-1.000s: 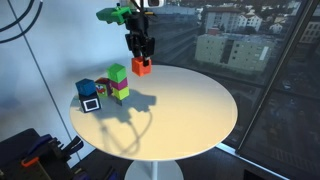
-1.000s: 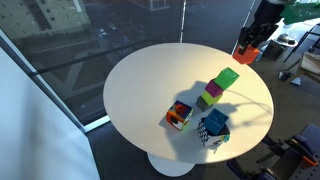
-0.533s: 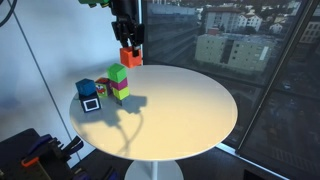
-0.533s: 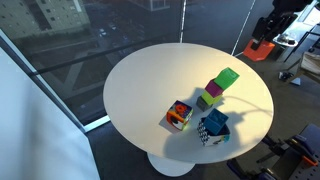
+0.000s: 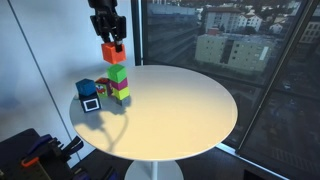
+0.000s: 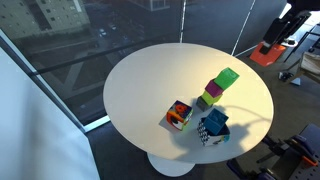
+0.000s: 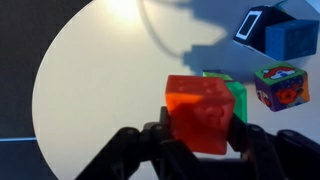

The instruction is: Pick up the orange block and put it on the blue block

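Beneath the green cube [image 5: 118,73]: a round white table [image 5: 185,110], which carries every loose piece but one.

1. Gripper [image 5: 111,42]. High over the green cube, pointing down, with its fingers [image 7: 255,148] clamped on two opposite faces of the orange block.
2. Orange block [image 5: 113,55]. In the air, above the green cube and clear of it. In the wrist view it [image 7: 205,112] covers most of the green cube [image 7: 239,100], so it hangs nearly straight over that cube.
3. Green cube. On top of a magenta cube [image 5: 120,93]; the two sit on a yellow-green cube.
4. Blue block [image 5: 86,89]. On another piece near the green cube's stack, apart from it, with its top [image 7: 295,38] bare. A small white-framed piece [image 7: 258,25] sits underneath; what it is cannot be told.
5. Patterned cube [image 7: 280,85]. On the table, off to one side of the line between the green cube and the blue block.

Status, as judged: the pick-up is done and the grip looks square. Left to do: carry the orange block sideways off the green cube's line to a point over the blue block, lower it flat onto the bare top, and let go. The nearness of the green cube to the blue block leaves little room for the fingers on the way down.
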Motion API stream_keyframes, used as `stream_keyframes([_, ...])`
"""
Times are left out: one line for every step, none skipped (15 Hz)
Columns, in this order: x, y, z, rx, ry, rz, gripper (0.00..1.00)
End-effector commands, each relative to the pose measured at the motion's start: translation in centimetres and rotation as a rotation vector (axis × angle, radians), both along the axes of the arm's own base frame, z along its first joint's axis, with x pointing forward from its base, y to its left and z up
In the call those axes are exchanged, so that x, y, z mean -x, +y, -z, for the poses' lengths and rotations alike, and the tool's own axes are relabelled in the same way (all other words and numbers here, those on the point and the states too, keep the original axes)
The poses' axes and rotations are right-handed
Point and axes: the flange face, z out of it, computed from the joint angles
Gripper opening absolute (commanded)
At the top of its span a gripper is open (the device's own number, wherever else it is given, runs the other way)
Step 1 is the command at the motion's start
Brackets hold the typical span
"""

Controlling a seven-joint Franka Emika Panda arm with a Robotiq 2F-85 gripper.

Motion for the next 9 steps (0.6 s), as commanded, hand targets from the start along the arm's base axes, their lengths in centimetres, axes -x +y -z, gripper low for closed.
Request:
stream_keyframes([1.9,1.9,-0.6,-0.015,-0.010,-0.055,0.29])
stream_keyframes([2.1,2.5,-0.7,-0.015,-0.010,-0.065,0.29])
stream_keyframes([2.3,2.9,-0.7,-0.015,-0.009,-0.074,0.29])
stream_keyframes([2.5,3.3,-0.7,-0.016,-0.008,-0.081,0.29])
stream_keyframes([2.7,3.5,-1.0,-0.015,-0.008,-0.087,0.29])
stream_keyframes([1.7,3.2,-0.3,0.000,-0.008,-0.065,0.54])
stream_keyframes([1.8,3.4,-0.4,0.001,-0.006,-0.070,0.54])
stream_keyframes([2.0,3.5,-0.5,0.002,-0.006,-0.071,0.54])
stream_keyframes([2.0,3.5,-0.6,0.002,-0.007,-0.072,0.54])
